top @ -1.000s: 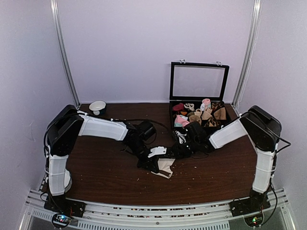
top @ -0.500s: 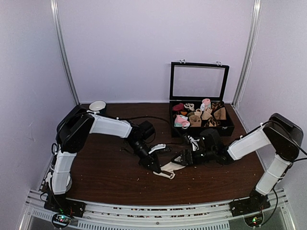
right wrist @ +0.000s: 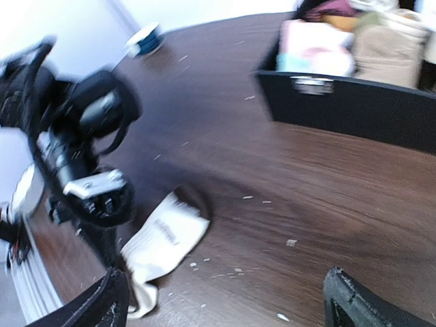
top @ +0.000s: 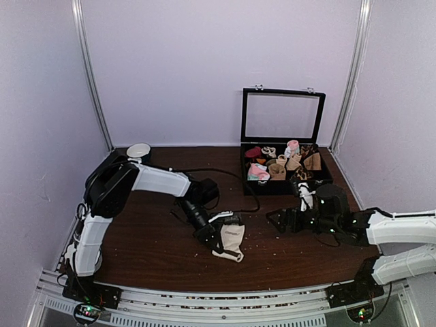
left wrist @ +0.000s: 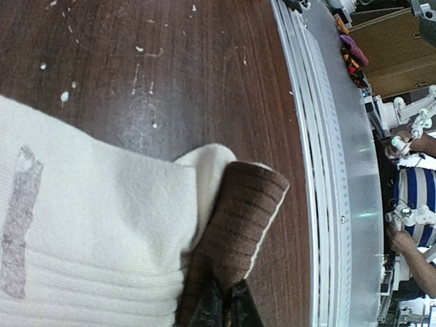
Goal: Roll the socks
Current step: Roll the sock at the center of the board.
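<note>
Left gripper (top: 214,231) is clenched on the brown ribbed end of the soft cream-tan fabric socks (top: 232,240), lying flat just ahead of it. Well apart, the right gripper (top: 281,219) gapes empty. Limp, light cloth, probably best pinched at an edge.

Open black box (top: 271,187), white bowls (top: 138,150), brown table (top: 150,253)

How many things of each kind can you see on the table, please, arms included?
White-and-black robot arms: 2
Open black box with glass lid, holding rolled socks: 1
Small round white bowls: 2
Cream fabric sock bundle with a brown ribbed end: 1
Total: 6
</note>
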You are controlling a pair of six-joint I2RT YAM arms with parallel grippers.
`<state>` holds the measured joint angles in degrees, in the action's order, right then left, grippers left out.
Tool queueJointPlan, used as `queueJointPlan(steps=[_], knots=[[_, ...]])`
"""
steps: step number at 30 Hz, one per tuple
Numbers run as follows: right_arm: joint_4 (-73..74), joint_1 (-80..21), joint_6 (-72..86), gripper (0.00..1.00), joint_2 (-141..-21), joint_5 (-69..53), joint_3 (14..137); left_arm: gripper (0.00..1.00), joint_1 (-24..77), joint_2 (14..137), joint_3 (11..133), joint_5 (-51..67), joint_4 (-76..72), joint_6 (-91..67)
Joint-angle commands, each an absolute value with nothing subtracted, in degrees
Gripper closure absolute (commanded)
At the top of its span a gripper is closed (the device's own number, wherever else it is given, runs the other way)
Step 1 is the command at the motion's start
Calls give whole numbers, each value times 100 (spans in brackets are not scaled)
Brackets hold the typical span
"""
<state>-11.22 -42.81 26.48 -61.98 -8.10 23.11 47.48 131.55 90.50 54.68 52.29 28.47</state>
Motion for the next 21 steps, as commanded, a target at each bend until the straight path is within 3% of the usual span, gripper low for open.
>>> queueJointPlan(steps=[1,4,5,9,15,21], knots=[[-1365,-4007,4045,0,-5713,223,1653,100,4659,13543,8932,5304,5616,2829],[-2883,-4081,3455,0,-5719,-622,1085,100,4534,13626,8935,5472,5634,2765],[-3030,-4218,3136,5,-5743,-666,1057,100,4494,13651,8930,5483,5634,2751],[-2152,-5575,1096,15,-5983,189,1587,100,4411,13811,9024,5425,5811,2861],[-1756,-7121,-761,17,-7108,893,2379,100,4340,13988,9108,5368,5889,2910],[-1320,-7874,-2041,36,-8771,1247,3457,100,4302,14118,9176,5223,5959,2991]])
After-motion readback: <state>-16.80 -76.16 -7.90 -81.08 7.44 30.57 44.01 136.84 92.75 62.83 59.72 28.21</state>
